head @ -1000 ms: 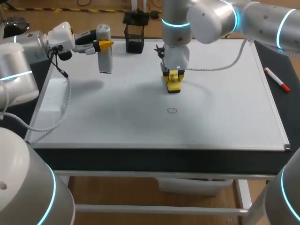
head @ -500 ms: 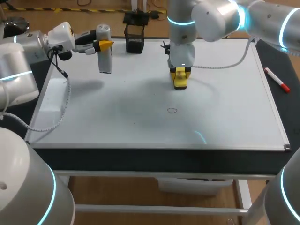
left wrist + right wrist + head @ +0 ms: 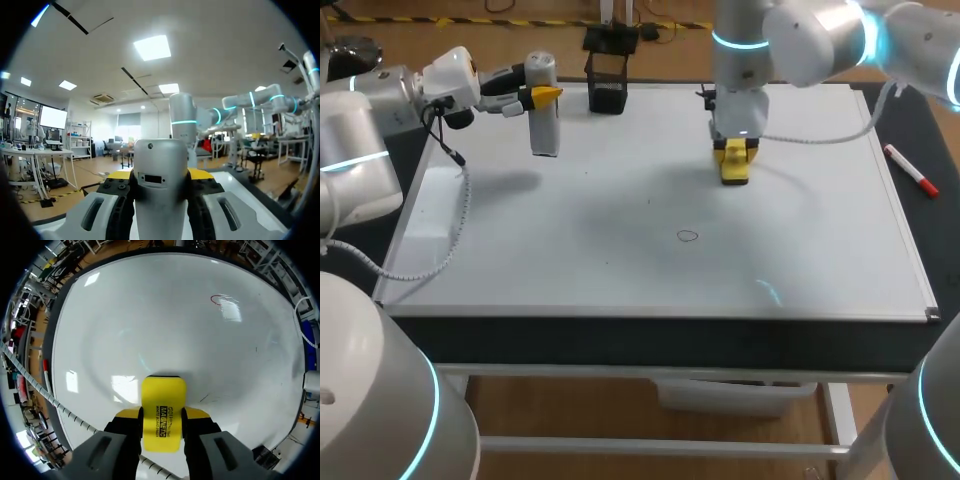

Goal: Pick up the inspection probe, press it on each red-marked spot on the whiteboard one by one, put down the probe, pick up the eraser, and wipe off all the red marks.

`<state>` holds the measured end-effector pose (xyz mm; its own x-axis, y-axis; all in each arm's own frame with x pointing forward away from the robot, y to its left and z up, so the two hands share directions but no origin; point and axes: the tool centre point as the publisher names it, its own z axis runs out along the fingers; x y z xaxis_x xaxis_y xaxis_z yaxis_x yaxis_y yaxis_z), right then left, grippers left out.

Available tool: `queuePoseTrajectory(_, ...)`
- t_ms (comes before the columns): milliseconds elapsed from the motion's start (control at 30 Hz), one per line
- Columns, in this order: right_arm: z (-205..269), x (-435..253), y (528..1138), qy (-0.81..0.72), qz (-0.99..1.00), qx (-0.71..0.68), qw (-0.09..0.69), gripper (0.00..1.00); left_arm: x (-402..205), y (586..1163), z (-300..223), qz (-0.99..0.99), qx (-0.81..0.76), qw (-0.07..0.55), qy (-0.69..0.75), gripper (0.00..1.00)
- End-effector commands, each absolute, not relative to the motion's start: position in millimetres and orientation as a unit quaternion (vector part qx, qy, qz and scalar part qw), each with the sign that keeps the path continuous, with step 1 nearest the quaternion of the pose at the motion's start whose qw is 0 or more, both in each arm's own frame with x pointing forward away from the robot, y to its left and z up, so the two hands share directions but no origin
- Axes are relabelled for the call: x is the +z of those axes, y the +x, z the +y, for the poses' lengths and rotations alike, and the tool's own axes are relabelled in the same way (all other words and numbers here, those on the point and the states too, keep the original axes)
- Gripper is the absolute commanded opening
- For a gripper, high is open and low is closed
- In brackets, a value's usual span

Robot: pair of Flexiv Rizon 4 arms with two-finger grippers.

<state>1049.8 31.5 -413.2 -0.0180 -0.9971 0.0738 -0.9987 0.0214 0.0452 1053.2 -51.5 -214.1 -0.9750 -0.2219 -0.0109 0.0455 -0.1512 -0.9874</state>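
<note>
The grey cylindrical probe (image 3: 542,122) hangs upright over the whiteboard's (image 3: 570,270) back left corner, and my left gripper (image 3: 538,96) is shut on its top. In the left wrist view the probe (image 3: 161,200) fills the gap between the yellow-tipped fingers (image 3: 120,175). My right gripper (image 3: 734,158) is shut on the yellow eraser (image 3: 734,172), which is held flat at the board's surface right of centre, towards the back. In the right wrist view the eraser (image 3: 163,395) sticks out ahead of the gripper (image 3: 162,421). One small red ring mark (image 3: 687,236) (image 3: 220,299) lies on the board's middle, apart from the eraser.
A black open holder (image 3: 607,84) stands at the board's back edge, right of the probe. A red marker pen (image 3: 910,170) lies on the dark tabletop beyond the board's right edge. My left arm's white coiled cable (image 3: 460,215) droops over the board's left side.
My right arm has moved the eraser to the right and slightly back along the board. The left arm and the probe have stayed still.
</note>
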Motion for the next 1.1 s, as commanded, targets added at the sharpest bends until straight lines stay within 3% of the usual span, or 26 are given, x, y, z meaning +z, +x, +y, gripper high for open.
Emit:
queuePoseTrajectory(33,3,-390,1050,0.705,-0.707,0.000,0.043,0.00,-214,1053,-52,0.644,-0.757,0.090,-0.068,0.00)
queuePoseTrajectory(467,-58,-345,1063,0.712,-0.702,-0.002,0.023,0.00,-214,1053,-52,0.644,-0.757,0.090,-0.068,0.00)
queuePoseTrajectory(1100,-92,-336,1062,0.710,-0.704,0.014,0.028,0.00,-214,1053,-52,0.644,-0.757,0.090,-0.068,0.00)
